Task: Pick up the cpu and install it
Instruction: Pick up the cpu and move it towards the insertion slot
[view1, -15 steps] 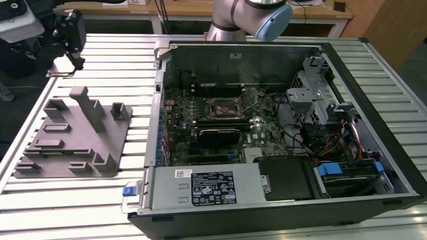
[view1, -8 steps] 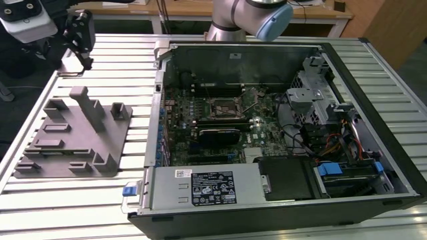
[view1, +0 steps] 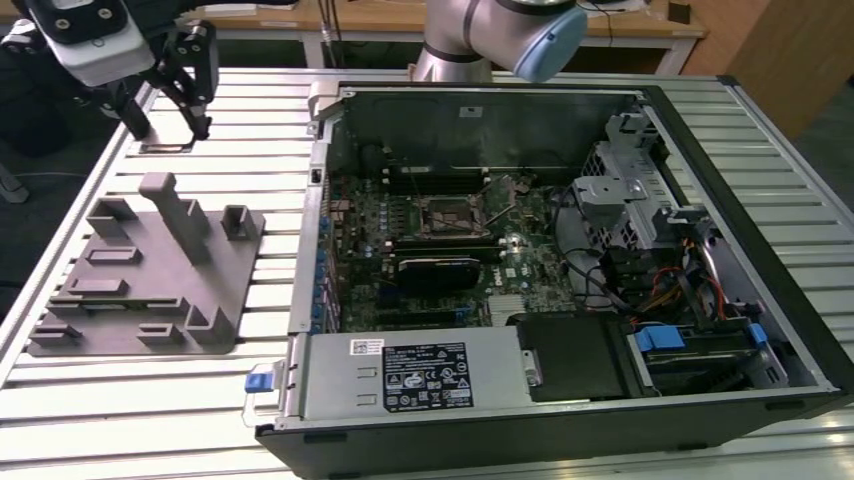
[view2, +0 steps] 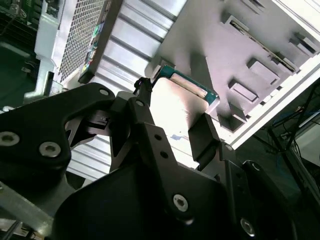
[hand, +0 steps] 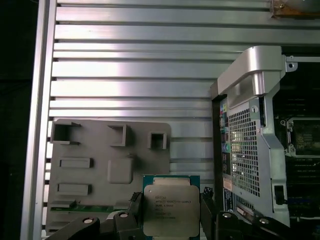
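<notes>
Entry: the pick-up is being judged complete and the transfer is being judged the step in hand. The cpu (hand: 171, 212) is being pinched by two opposite edges between the fingers (hand: 135, 205) of the end effector (view1: 171, 138), which is being kept closed on the chip and on nothing else. In the first wrist view the chip is being seen lid-up, a silver top with a thin green rim. In the second wrist view its underside is being shown bright with glare, with a teal edge. In the exterior view the chip is being held level in the air above the slatted tabletop (view1: 160, 410), beyond the far end of the grey tray (view1: 134, 295) and clear of it, to the exterior view's left of the open computer case (view1: 694, 105). The socket (view1: 447, 212) is being seen on the motherboard (view1: 400, 285) inside the case, well apart from the chip, so installation is not yet being done. Seating is being judged to call for the chip being kept level, squared with the socket's frame and matched to it in orientation, with the case wall being cleared. Writing: several lines of dark print are being noted on the chip's lid, and a black label (view1: 427, 378) with white print on the metal box at the case's near edge. None is being transcribed here.
</notes>
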